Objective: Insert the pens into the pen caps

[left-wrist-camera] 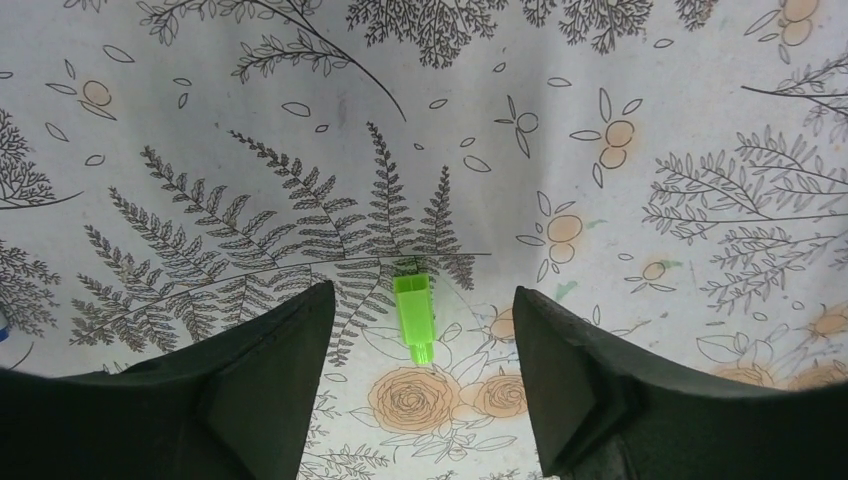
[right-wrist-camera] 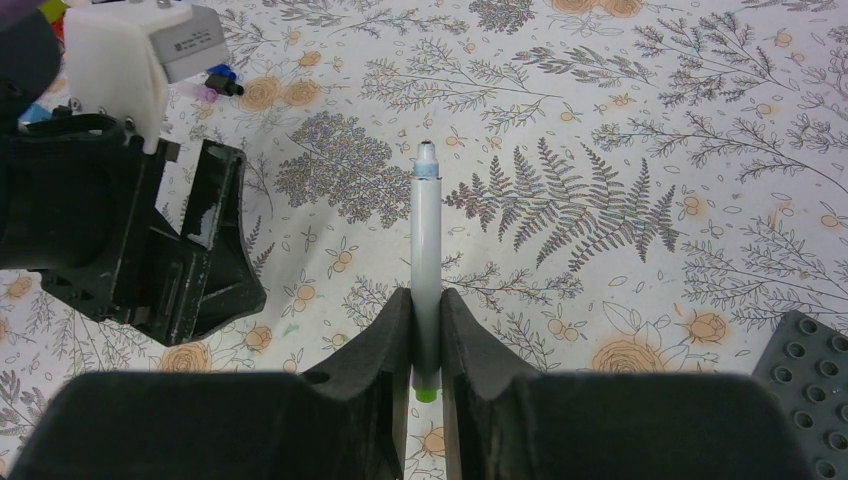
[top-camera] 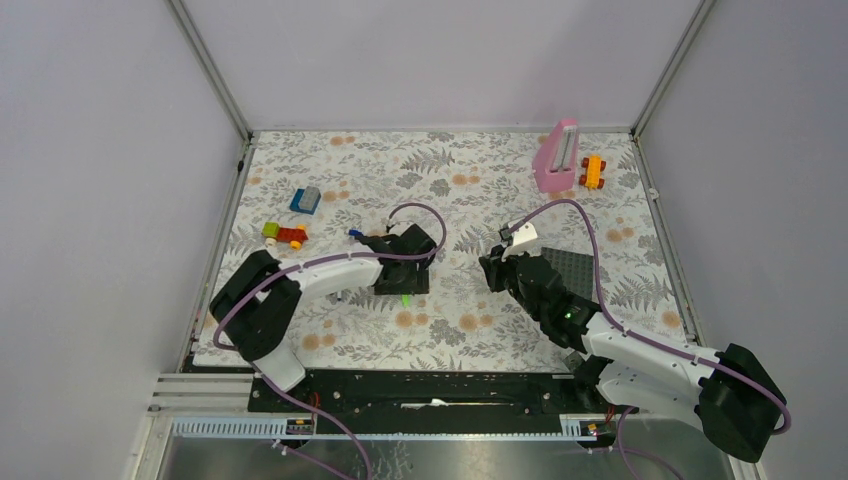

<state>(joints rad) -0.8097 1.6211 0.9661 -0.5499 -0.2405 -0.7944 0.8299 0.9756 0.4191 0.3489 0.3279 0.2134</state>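
- Right gripper [right-wrist-camera: 426,300] is clamped on a pen [right-wrist-camera: 427,220] that points to 12 o'clock.
- Left arm [right-wrist-camera: 120,230] is at its 10 o'clock, apart.
- Left gripper [left-wrist-camera: 422,298], jaws apart, straddles the green cap [left-wrist-camera: 415,312] on the table [left-wrist-camera: 650,120], with a gap each side.
- Bricks [top-camera: 285,235] lie at its 10 o'clock, well apart.

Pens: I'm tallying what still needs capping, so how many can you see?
1 for certain: a white pen, clamped in the right pincer. Tiny blue and dark bits beyond it are too small to identify; other pens may be hidden.
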